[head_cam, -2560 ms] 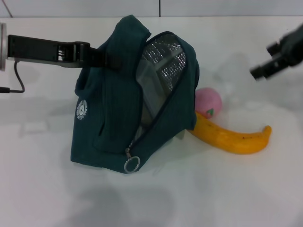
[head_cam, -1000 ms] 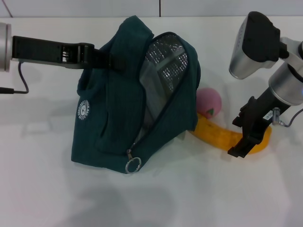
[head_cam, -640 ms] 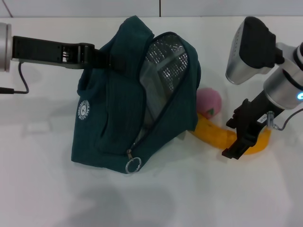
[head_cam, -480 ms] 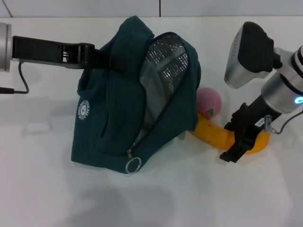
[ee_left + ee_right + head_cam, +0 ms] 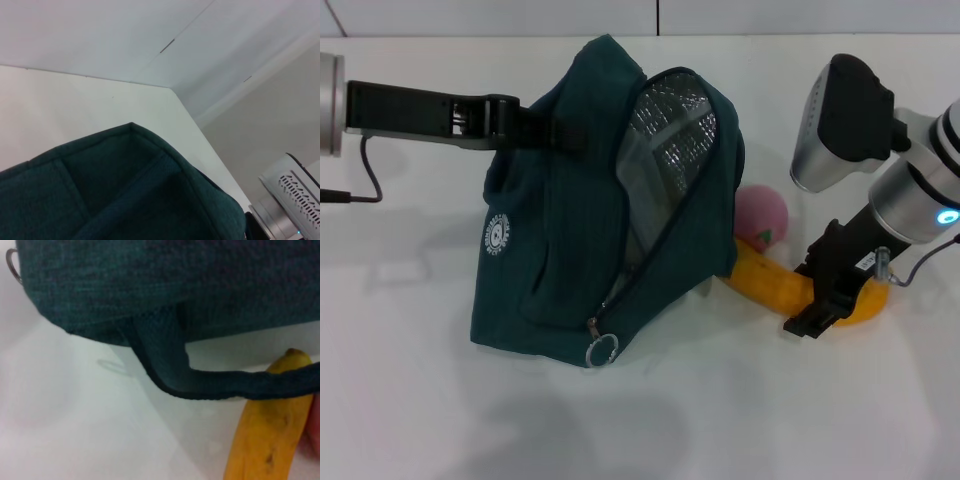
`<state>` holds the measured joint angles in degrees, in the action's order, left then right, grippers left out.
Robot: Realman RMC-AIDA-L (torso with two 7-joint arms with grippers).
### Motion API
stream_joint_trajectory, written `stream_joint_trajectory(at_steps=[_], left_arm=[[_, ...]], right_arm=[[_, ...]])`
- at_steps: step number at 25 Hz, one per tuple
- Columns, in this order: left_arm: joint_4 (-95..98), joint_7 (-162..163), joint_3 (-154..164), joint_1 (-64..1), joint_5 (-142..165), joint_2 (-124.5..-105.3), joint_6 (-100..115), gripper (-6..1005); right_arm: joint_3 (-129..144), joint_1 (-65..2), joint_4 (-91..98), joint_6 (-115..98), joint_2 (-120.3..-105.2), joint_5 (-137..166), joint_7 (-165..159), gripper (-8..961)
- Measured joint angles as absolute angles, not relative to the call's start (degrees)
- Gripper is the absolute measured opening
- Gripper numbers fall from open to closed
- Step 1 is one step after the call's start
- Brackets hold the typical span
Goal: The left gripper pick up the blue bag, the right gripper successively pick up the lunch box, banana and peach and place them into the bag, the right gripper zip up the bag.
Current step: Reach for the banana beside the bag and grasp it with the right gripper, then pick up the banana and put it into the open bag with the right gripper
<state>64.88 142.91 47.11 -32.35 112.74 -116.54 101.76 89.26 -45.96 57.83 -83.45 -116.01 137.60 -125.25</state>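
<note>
White tabletop (image 5: 410, 400) carries your blue bag (image 5: 570, 250), propped mouth-open toward the fruit by the left gripper (image 5: 555, 130), clenched on its top edge. Beside the bag lie the peach (image 5: 761, 218) and banana (image 5: 770, 282); your right gripper (image 5: 825, 290) straddles the banana, fingers parted, not yet clamped.

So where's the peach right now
In the head view, the peach sits on the table right of centre, tucked against the blue bag, just behind the banana.
</note>
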Motion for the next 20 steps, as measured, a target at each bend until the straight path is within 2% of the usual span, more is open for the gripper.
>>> stream_joint_trajectory(at_steps=[2,8,13,20], left_arm=[[64.9,142.9,47.1,-32.3,112.7,-116.54,101.8,43],[64.9,142.9,47.2,-32.2,112.7,-116.45,101.9,43],[64.9,142.9,47.1,-32.2,112.7,-116.44,101.9,43],[64.9,142.9,47.0,-32.2,112.7,-116.49,101.9,43]], right_arm=[[89.3,-45.9,57.8,-83.2,-115.98,137.7,-125.5,853],[89.3,-45.8,57.8,-83.4,-115.85,137.6,-125.4,645],[88.8,-45.8,58.4,-85.5,-115.68,137.0,-125.1,430],[80.6,-45.8,61.3,-100.3,-115.44,131.9,-121.2,431]])
